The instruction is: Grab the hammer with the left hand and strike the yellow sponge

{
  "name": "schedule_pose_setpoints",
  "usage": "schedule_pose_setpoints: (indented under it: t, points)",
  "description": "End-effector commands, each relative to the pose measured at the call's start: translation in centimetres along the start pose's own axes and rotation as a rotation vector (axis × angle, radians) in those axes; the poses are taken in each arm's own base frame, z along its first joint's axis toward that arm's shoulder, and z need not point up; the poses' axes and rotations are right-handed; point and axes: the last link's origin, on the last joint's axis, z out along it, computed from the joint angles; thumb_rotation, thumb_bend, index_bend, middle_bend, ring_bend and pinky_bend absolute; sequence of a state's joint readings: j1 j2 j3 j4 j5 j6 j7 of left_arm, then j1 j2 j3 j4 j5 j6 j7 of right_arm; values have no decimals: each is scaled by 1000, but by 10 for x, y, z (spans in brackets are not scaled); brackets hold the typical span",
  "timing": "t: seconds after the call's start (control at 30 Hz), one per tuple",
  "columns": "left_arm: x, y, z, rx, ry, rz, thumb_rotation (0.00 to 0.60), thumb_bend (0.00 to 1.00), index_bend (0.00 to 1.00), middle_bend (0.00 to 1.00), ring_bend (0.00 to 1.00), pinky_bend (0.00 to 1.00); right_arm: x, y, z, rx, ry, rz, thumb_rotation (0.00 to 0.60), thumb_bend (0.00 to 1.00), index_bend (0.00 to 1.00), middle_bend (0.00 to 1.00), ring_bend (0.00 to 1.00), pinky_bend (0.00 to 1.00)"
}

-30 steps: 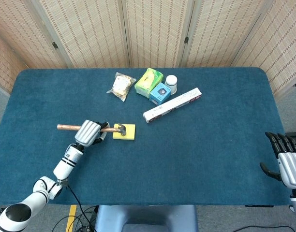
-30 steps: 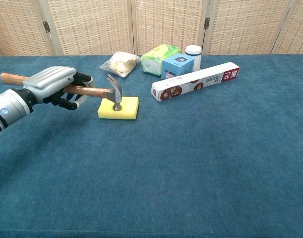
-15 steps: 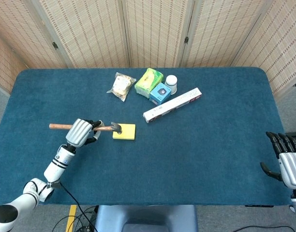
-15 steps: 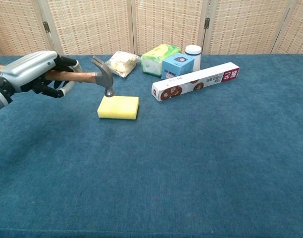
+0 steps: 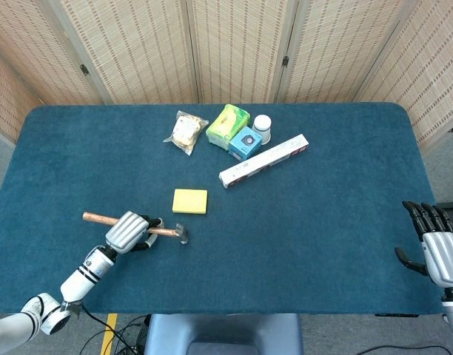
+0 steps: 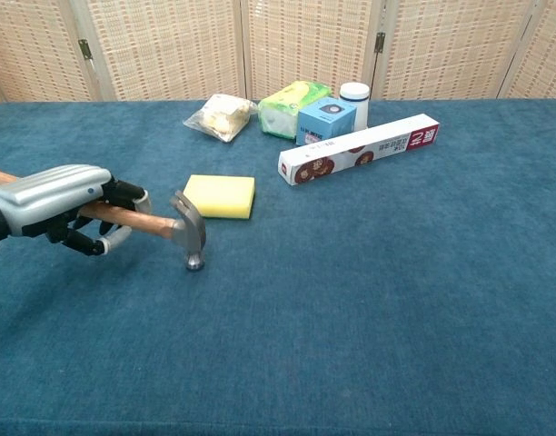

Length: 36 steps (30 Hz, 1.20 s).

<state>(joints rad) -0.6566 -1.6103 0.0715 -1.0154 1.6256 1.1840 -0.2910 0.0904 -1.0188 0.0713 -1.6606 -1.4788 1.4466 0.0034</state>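
Bright, even overhead light in both views, soft short shadows on the dark blue carpeted bench (image 5: 300,222), no glare, sharp focus, perhaps slight edge distortion.

Silver ridged shell over the back of the left hand (image 5: 128,230), black fingers (image 6: 124,193) with pale tips beneath; its white forearm (image 5: 84,271) carries black bands at the wrist and a thin black cable trailing below. The right hand (image 5: 437,250) shows the same grey shell and black fingers

Left robot hand (image 6: 55,202) clenched, low.
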Motion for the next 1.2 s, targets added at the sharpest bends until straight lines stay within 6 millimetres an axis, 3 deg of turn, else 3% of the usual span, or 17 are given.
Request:
schedule_pose_setpoints:
  t: [0.03, 0.2, 0.47, 0.67, 0.83, 1.0, 1.2]
  points:
    - [7, 0, -1, 30, -23, -13, 600, 234, 237, 338, 372, 523, 0, 1, 0, -2, 3, 2, 600, 201, 0, 120, 72, 92]
    - [27, -4, -6, 88, -31, -53, 600, 204, 122, 218, 235, 337, 1, 1, 0, -2, 6, 3, 600, 201, 0, 120, 72, 92]
    - [67, -22, -35, 284, 130, -125, 600, 203, 124, 206, 228, 311, 1, 3, 2, 3, 0, 3, 600, 205, 0, 120, 72, 92]
    - [85, -41, -81, 499, 219, -92, 600, 204, 168, 207, 236, 311, 2, 6, 2, 15, -13, 16, 600, 206, 0, 121, 72, 92]
    - [85, -49, -127, 646, 256, 11, 600, 204, 213, 207, 241, 311, 2, 8, 5, 38, -15, 70, 600, 207, 0, 131, 72, 92]
    - [84, -46, -164, 714, 221, 78, 600, 204, 223, 207, 241, 311, -1, 10, 9, 46, -18, 99, 600, 208, 0, 137, 72, 92]
    - [83, -30, -193, 721, 216, 109, 600, 203, 242, 207, 241, 311, -4, 6, 5, 67, -32, 167, 600, 208, 0, 141, 72, 92]
